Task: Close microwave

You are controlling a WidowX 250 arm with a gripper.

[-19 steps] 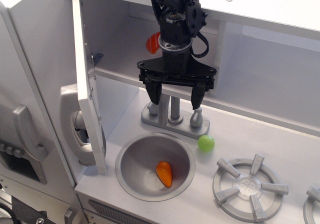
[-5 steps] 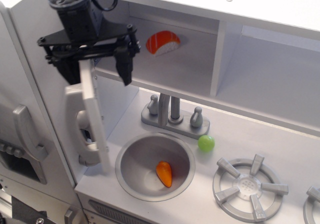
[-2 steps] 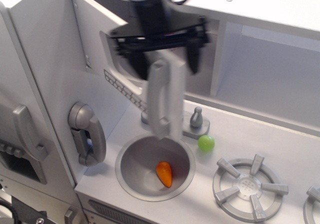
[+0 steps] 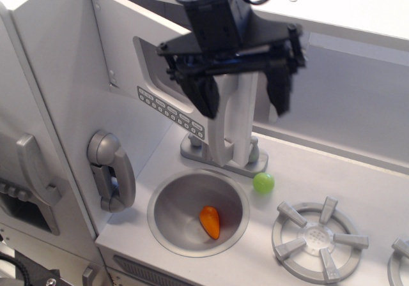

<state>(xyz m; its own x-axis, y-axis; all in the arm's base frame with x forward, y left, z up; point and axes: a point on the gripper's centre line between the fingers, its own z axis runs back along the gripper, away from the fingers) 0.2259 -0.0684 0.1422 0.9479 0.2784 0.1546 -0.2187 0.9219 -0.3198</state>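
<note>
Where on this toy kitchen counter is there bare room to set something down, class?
Free: the counter strip behind the burner, right of the green ball. Crowded: the sink holds an orange piece; the gripper and microwave door hang over the faucet.

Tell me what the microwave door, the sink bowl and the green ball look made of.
Microwave door: probably painted wood or board, matte light grey, flat with crisp edges. Sink bowl: looks like brushed metal, with a soft sheen along the rim. Green ball: likely glossy plastic, given its bright highlight.
</note>
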